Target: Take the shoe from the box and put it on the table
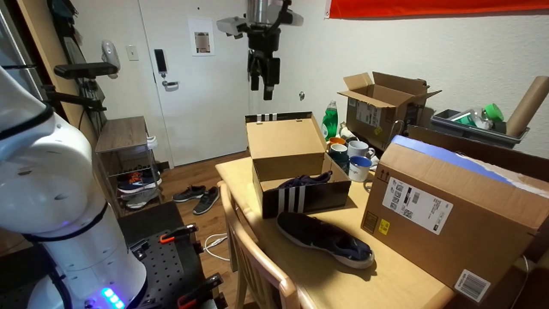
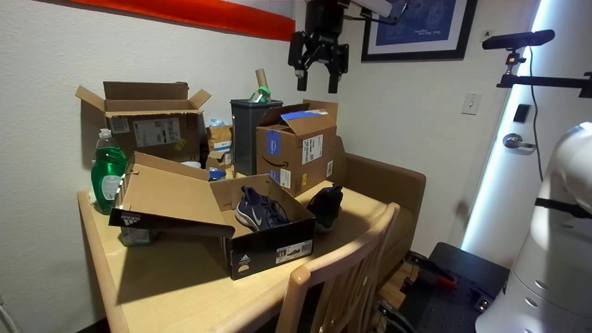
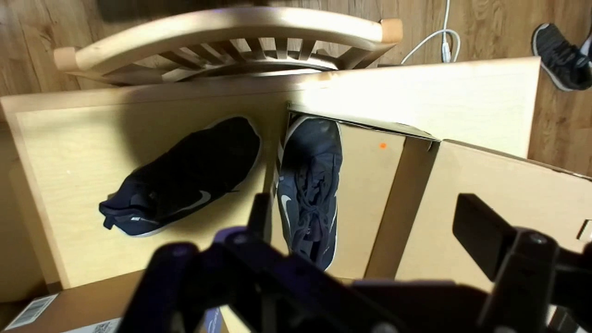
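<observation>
The black box (image 1: 337,198) stands on the tan table (image 1: 399,266) with its lid open; it also shows in an exterior view (image 2: 273,252). One dark navy shoe (image 2: 260,210) lies inside it, partly hidden by the box wall in both exterior views. In the wrist view this shoe (image 3: 310,199) lies along one side of the box. A like shoe (image 1: 324,238) lies on the table beside the box; it also shows in the wrist view (image 3: 185,175). My gripper (image 1: 261,92) is open and empty, high above the box; its fingers also show in an exterior view (image 2: 317,88).
A wooden chair (image 1: 257,249) stands against the table edge by the box. A large brown cardboard box (image 1: 454,214) stands near the loose shoe. Behind the black box are several mugs (image 1: 359,167), a green soap bottle (image 2: 108,169) and another open cardboard box (image 2: 157,132).
</observation>
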Tool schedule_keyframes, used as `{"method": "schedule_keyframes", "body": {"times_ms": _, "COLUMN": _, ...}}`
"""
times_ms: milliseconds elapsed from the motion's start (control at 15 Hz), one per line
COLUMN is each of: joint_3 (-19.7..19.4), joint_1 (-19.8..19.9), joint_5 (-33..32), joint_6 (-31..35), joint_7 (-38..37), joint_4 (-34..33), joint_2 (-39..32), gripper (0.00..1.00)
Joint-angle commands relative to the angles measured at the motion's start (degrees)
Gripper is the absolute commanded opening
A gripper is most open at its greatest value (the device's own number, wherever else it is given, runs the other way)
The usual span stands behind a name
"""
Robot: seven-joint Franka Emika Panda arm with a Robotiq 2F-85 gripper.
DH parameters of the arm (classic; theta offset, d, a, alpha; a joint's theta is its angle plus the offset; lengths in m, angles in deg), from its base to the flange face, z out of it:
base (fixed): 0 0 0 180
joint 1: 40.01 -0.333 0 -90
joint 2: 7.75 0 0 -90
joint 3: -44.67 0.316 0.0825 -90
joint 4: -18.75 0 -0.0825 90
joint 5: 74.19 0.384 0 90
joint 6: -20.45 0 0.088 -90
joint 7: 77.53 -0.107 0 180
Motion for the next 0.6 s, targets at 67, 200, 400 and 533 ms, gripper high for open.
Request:
{"method": "schedule_keyframes", "body": {"times_ms": 67, "joint_3": -0.6, "joint_1": 0.1, "joint_5": 1.9, "joint_6": -6.5, "joint_7": 1.6, "joint_4": -10.7, "joint_2": -10.5, "gripper": 1.0}}
{"method": "schedule_keyframes", "body": {"times_ms": 200, "joint_3": -0.7, "joint_1": 0.1, "joint_5": 2.2, "joint_6": -7.9, "joint_7": 2.2, "joint_4": -13.0, "joint_2": -13.1, "gripper": 1.0}}
{"method": "schedule_keyframes", "body": {"times_ms": 400, "joint_3": -0.4, "joint_1": 0.1, "joint_5": 1.0, "joint_6": -5.6, "joint_7": 1.0, "joint_4": -11.0, "joint_2": -12.4, "gripper": 1.0}}
{"method": "schedule_keyframes", "body": {"times_ms": 533, "joint_3": -0.4, "joint_1": 0.1, "joint_5": 1.0, "joint_6": -5.9, "joint_7": 1.0, "joint_4": -11.8, "joint_2": -13.1, "gripper": 1.0}}
